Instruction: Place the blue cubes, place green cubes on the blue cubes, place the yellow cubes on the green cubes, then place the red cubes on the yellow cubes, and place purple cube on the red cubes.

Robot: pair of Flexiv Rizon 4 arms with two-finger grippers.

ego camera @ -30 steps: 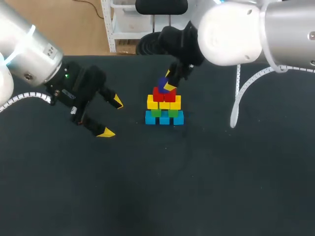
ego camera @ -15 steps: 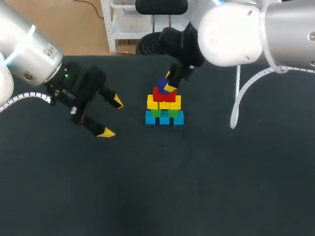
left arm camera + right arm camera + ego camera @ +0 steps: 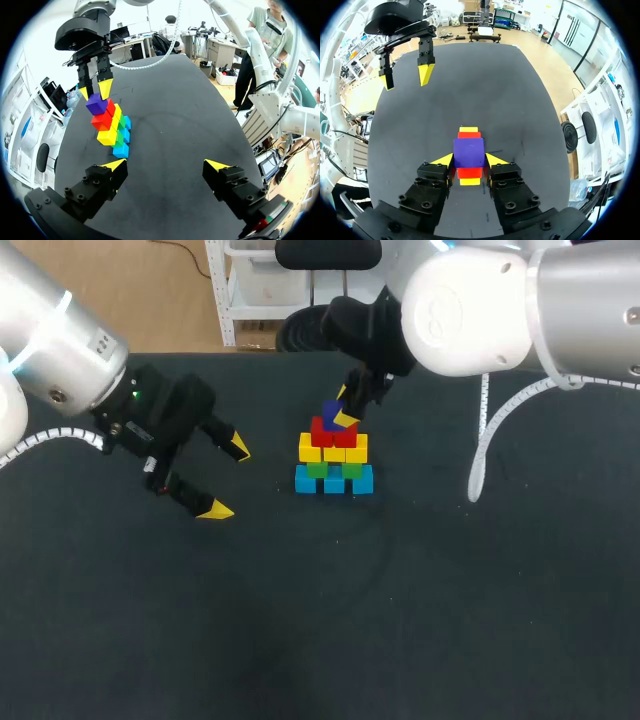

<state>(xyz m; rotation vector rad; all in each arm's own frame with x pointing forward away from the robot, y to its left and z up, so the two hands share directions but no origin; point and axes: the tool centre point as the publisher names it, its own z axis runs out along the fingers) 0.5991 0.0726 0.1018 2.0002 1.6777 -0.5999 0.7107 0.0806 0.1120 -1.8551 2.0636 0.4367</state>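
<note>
Counter [image 3: 420, 620]: black, carrying the stack [image 3: 333, 455] near its middle. In the head view my right arm covers part of its far edge.
Right arm [image 3: 500, 310]: comes in from the far right corner. It is bulky, but its black wrist and the fingers show beside it.
Left arm [image 3: 60, 350]: enters at the left, cut off by the edge of the view.
Left end effector [image 3: 226, 478]: fingers spread wide with nothing between them, over bare counter, well apart from the stack.
Right end effector [image 3: 469, 160]: clamped on the purple cube [image 3: 330, 410], one yellow tip pressed to each side. From the head view, one tip is half hidden behind the cube.
Blue cubes [image 3: 333, 480]: bottom row, on the counter.
Yellow cubes [image 3: 333, 450]: third row.
Red cubes [image 3: 333, 432]: fourth row, partly covered by the purple cube.
Green cubes [image 3: 318, 469]: second row, two of them, plainly visible.
Purple cube: at the top, over the red cubes. I cannot tell whether it rests on them or hangs just above. From my right wrist it hides nearly the whole stack, leaving thin edges of red and yellow.
</note>
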